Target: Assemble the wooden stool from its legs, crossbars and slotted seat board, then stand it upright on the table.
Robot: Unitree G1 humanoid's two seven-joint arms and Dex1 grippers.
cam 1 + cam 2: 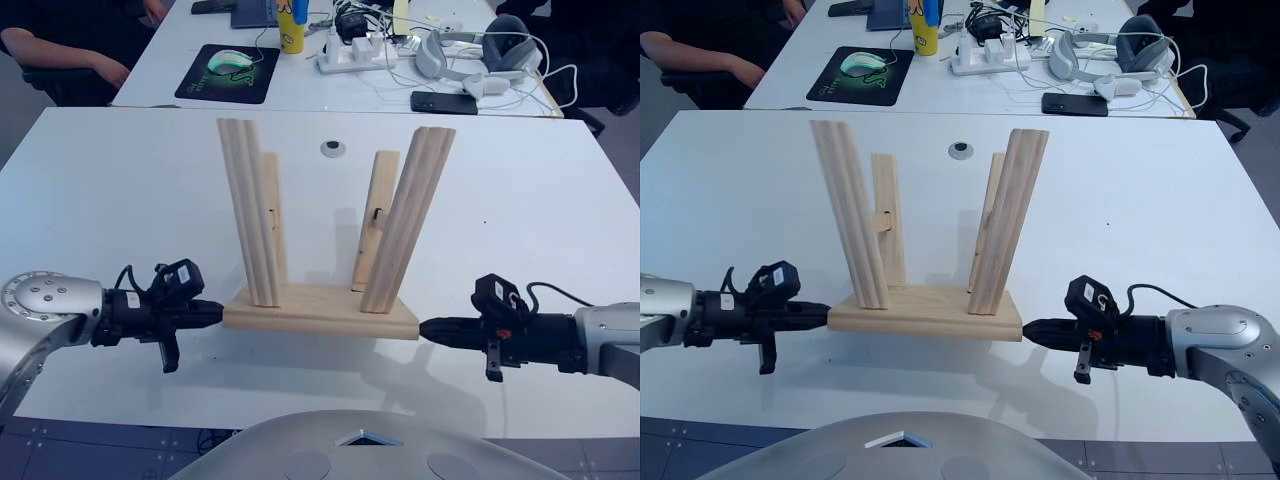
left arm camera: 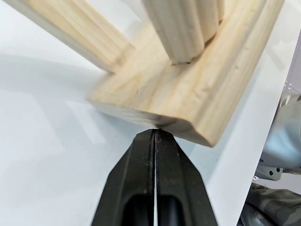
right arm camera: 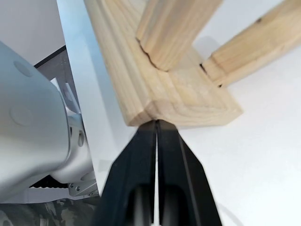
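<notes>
The stool (image 1: pixel 322 250) is pale, unpainted wood with a plain grain. It is held upside down above the middle of the smooth white table (image 1: pixel 120 200). Its flat rectangular seat (image 1: pixel 320 311) is clear of the tabletop, with rounded edges and corners. 4 legs (image 1: pixel 250 210) rise from the seat and splay outward a little. Each leg is ribbed lengthwise, like slats joined side by side. The 2 front legs are taller in view than the 2 behind them.

The left tool (image 1: pixel 215 313) is black and tapered, and lies level at the stool's left end. Its fingers (image 2: pixel 131 188) are pressed flat together, with only a thin seam between them. Their tip meets the seat's edge. The right tool (image 1: pixel 425 327) mirrors it at the stool's right end, fingers (image 3: pixel 183 188) likewise closed tight, tip against a seat corner. Together they hold the stool up between their tips.

Behind the stool a small round grommet (image 1: pixel 333 149) is set into the table. Farther behind the stool a second table (image 1: pixel 180 50) carries a dark mouse pad (image 1: pixel 228 73) with a mouse (image 1: pixel 232 61). It also holds a yellow cup (image 1: pixel 291 30), a black phone (image 1: pixel 443 102) and a grey headset (image 1: pixel 470 50) among cables.
</notes>
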